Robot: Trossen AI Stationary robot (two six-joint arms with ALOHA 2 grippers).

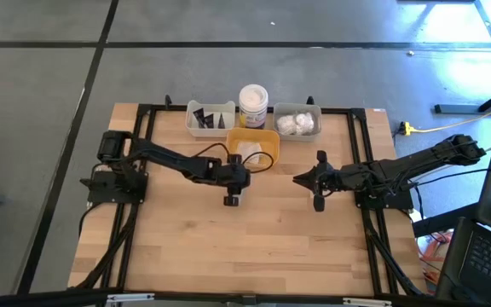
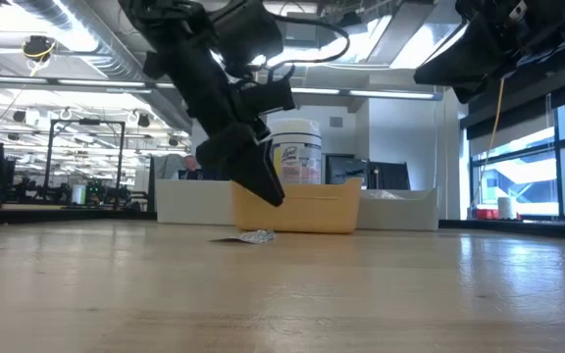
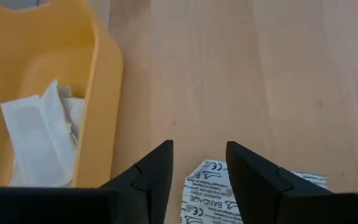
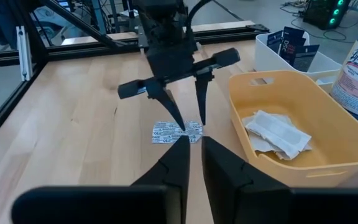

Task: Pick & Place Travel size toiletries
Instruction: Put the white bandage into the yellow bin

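The left pincer [image 4: 185,121] hung just above a flat printed sachet [image 4: 176,132] that lay on the bare bench [image 1: 254,247], close beside the yellow tray [image 4: 328,163]. Its two fingers [image 3: 148,177] stood apart and pointed down, one beside the sachet's end and the other over the sachet, and they held nothing. Seen from above, this spot was at about six o'clock of the yellow tray, near the middle of the bench.

The right pincer [image 1: 318,202] waited over the bench at about three o'clock of the left one, well apart from it. Its fingers were nearly together, with only a thin gap between them, and they were empty.

As for the progress, I judged the task to be partly done. Some flat white sachets [image 4: 277,132] already lay in the yellow tray, dark tubes [image 1: 204,118] stood in the white tray [image 1: 228,130] at about eleven o'clock of it, and white fluffy pieces [image 1: 295,124] filled the grey tray [image 1: 311,110] at about one o'clock. The sachet on the bench was the only loose item I could see, so it probably still had to go into the yellow tray.

The sachet lay flat with its printed face up. In the right wrist view its long axis ran across the gap of the left fingers, so its length, not its narrow width, seemed to lie between them.
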